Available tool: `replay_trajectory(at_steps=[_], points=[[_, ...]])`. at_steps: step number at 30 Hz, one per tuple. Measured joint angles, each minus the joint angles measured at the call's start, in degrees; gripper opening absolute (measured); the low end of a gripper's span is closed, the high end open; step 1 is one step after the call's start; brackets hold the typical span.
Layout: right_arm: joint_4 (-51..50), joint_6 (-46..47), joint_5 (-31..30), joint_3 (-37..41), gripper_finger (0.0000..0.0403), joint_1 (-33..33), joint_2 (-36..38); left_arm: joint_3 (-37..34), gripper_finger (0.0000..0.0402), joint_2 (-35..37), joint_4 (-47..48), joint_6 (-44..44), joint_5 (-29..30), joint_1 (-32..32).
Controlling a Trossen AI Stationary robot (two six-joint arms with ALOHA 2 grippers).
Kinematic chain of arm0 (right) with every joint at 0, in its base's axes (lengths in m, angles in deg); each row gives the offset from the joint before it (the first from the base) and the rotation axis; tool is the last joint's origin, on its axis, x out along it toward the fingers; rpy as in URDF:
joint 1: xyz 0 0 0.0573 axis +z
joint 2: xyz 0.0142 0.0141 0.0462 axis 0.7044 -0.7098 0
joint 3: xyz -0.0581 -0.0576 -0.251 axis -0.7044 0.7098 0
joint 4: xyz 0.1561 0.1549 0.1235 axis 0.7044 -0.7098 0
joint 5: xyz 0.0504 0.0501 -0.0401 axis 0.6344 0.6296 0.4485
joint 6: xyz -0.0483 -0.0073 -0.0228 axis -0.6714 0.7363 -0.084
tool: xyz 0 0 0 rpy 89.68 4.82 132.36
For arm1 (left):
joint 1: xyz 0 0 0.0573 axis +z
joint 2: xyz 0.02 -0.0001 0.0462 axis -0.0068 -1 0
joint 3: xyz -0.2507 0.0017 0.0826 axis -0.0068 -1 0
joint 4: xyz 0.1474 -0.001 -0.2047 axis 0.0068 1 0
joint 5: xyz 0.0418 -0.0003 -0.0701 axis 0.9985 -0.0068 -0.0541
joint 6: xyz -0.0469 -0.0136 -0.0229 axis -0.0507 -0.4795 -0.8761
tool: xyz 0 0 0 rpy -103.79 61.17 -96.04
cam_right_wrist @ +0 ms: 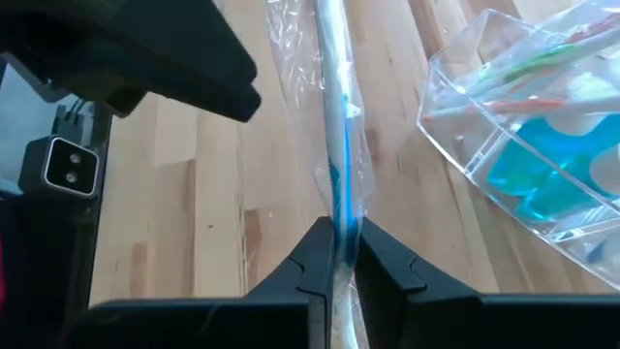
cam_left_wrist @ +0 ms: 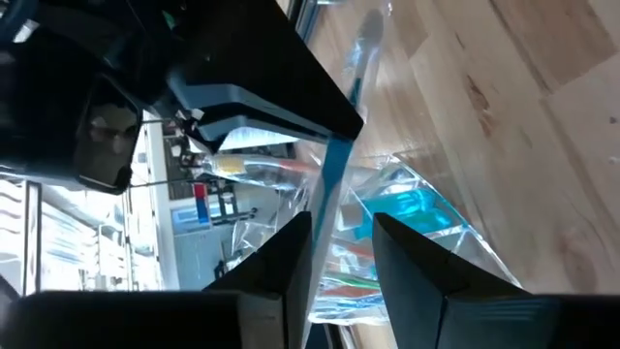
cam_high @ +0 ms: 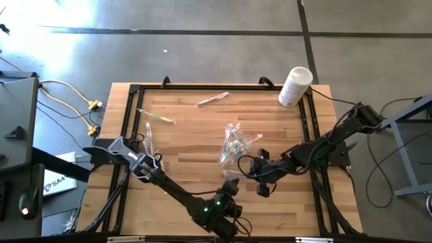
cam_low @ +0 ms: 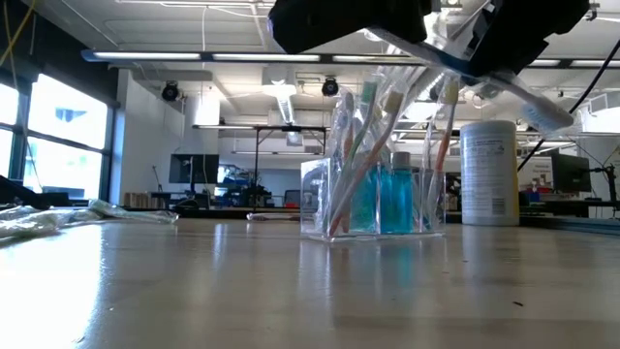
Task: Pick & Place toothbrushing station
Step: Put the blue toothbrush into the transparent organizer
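A clear holder (cam_high: 233,144) stands near the middle of the wooden table (cam_high: 202,121), packed with upright brushes (cam_low: 366,145) and teal tubes (cam_low: 387,202) – the low view shows the tubes low in its compartments and the brush heads fanning out above the rim.

Just beside the holder, toward the table's near edge, both grippers meet over one wrapped blue brush (cam_right_wrist: 336,145). The right gripper (cam_right_wrist: 337,254) has its fingers pressed together on that brush, clamping it through its crinkly clear wrapper (cam_right_wrist: 291,58). The left gripper (cam_left_wrist: 341,254) faces it from the other side (its arm reaches in from the near left); its fingers (cam_left_wrist: 291,262) stand partly apart with the blue handle lying between them, and whether they actually touch it cannot be told.

Elsewhere on the table – well apart from the holder – lie loose wrapped brushes: one near the far edge (cam_high: 212,99), a green one (cam_high: 156,116) toward the left, and another (cam_high: 148,135) by the left rail. A white canister (cam_high: 295,86) stands at the far right corner.
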Motion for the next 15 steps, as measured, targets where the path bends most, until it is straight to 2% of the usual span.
replay_trajectory(at_steps=[15], points=[[1.66,-0.25,2.15,0.02,0.002,0.11,-0.02,0.0,0.0106,0.0,-0.11,-1.88,-1.14,2.61]])
